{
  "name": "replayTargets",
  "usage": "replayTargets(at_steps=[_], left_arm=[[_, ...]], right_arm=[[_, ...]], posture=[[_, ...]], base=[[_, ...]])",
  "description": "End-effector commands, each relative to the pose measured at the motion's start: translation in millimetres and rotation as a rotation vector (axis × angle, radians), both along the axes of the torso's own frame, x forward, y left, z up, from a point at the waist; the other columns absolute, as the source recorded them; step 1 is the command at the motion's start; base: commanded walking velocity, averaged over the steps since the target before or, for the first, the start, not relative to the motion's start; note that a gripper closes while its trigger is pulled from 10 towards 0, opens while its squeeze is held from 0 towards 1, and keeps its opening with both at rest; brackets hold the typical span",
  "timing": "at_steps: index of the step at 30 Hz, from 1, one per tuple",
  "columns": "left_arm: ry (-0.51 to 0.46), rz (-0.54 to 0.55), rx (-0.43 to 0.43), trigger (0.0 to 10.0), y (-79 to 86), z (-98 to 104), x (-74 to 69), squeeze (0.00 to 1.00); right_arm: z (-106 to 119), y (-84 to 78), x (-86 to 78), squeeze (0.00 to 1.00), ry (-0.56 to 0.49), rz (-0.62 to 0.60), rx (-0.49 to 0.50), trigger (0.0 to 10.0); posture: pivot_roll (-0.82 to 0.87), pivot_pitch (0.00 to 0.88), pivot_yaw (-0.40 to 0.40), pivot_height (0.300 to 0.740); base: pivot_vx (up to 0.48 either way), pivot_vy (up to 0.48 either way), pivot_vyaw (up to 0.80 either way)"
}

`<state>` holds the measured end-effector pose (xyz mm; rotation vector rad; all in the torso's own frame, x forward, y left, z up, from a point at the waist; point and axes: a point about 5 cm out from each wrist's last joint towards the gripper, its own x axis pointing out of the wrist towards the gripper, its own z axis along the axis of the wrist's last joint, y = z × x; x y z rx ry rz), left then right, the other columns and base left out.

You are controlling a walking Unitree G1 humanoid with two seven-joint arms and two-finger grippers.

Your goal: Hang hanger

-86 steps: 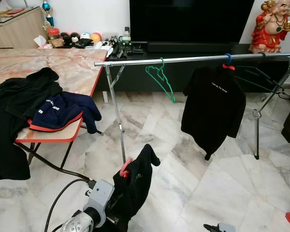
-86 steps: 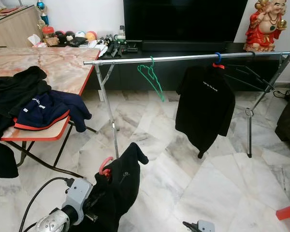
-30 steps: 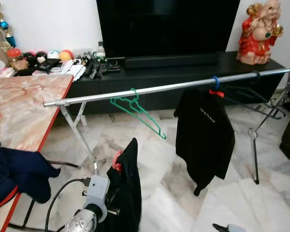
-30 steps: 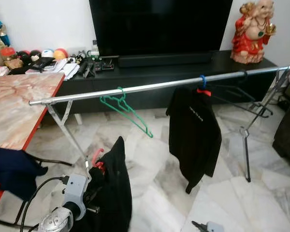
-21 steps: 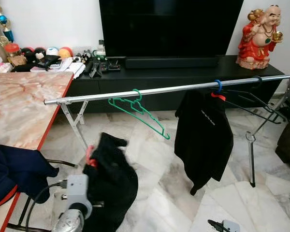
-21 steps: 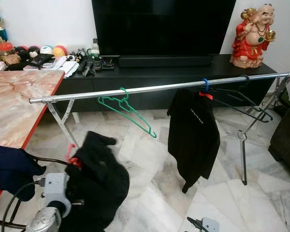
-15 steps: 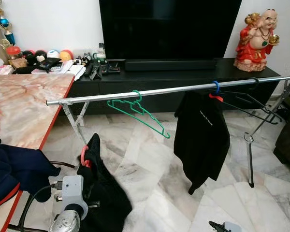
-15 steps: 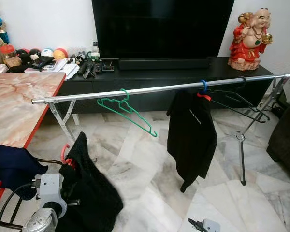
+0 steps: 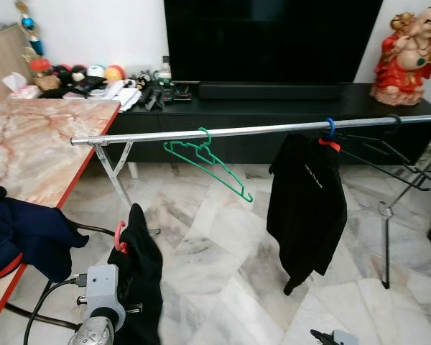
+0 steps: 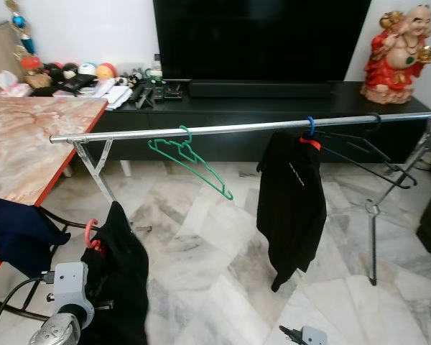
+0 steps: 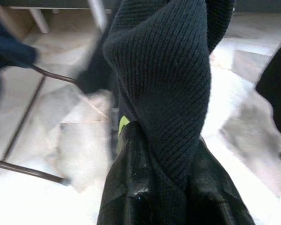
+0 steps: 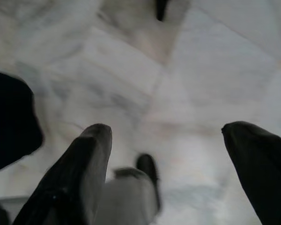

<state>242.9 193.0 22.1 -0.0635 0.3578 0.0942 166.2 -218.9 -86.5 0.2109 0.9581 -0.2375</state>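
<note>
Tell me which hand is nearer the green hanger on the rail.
Left. The left hand, shut on a dark garment, sits below and left of the green hanger. The right hand hangs low, further right.

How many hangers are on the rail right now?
3 clearly: an empty green hanger toward the left, a blue-hooked one carrying the black shirt, and a black one at the right; more may overlap there.

One rail [image 9: 223, 133], one empty green hanger [image 9: 208, 162], two black garments [image 9: 307, 201] (one on a red hanger [image 9: 119, 236]), one statue [image 9: 407, 49].
</note>
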Motion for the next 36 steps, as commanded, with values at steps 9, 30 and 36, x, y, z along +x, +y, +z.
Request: replayTargets(at_steps=[9, 30, 36], left_arm=[[-0.050, -0.003, 0.025, 10.0, 1.7, 8.4, 2.8, 0.00], [-0.077, -0.005, 0.044, 10.0, 3.0, 11.7, 4.0, 0.00], [-0.042, -0.093, 0.112, 10.0, -6.2, 6.3, 0.1, 0.00]], right_arm=[[0.3, -1.9, -0.2, 0.00, -0.004, -0.015, -0.001, 10.0], [0.8, -2.9, -0.3, 0.00, -0.020, -0.029, 0.010, 10.0], [0.7, -3.5, -1.1, 0.00, -0.023, -0.028, 0.012, 10.0]], posture=[[-0.02, 0.026, 0.000, 0.740], [0.00, 0.000, -0.008, 0.740], [0.00, 0.000, -0.010, 0.740]], base=[[0.000, -0.349, 0.00], [0.081, -0.349, 0.00], [0.081, -0.100, 0.00]])
